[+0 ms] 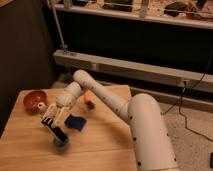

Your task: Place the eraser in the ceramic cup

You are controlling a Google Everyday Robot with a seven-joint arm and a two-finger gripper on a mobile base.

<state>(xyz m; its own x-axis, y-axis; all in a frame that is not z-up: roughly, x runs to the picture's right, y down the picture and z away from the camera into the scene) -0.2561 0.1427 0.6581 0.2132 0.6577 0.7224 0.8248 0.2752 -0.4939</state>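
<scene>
Camera view: pincer (53,126) clamped on eraser (59,133), seemingly just above the half-hidden ceramic cup (62,145).

The gripper (56,131) hangs low over a pale wooden table (100,150). Behind the jaws stand a dark wall (25,45) and a grey metal rail (150,75). Far beside them, a black cable (181,102) crosses the speckled floor (195,145). The light is dim and warm.

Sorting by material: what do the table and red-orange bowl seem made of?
Table: wood, pale boards with visible plank lines. Bowl: smooth red-orange, maybe glazed ceramic or plastic. The gripper, shut on the eraser, hangs just over the ceramic cup.
</scene>
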